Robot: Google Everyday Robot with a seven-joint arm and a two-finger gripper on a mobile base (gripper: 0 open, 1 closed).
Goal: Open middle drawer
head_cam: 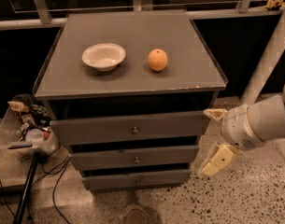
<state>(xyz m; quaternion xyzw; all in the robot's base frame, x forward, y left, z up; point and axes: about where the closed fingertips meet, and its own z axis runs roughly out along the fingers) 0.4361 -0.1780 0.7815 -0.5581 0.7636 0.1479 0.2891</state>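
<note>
The gripper [211, 137] sits just off the right side of the cabinet [132, 85]. The middle drawer [104, 158] is left of it, between 2 others. Up-left on top are the orange [157, 59], then the bowl [103, 56] further left.

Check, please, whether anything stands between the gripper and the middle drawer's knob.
Nothing visible does. The gripper hangs open off the cabinet's right front corner, level with the middle drawer; nothing blocks its knob.

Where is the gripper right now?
In the camera view, the gripper is low at the picture's right, open, just off the right end of the middle drawer and clear of its knob.
</note>
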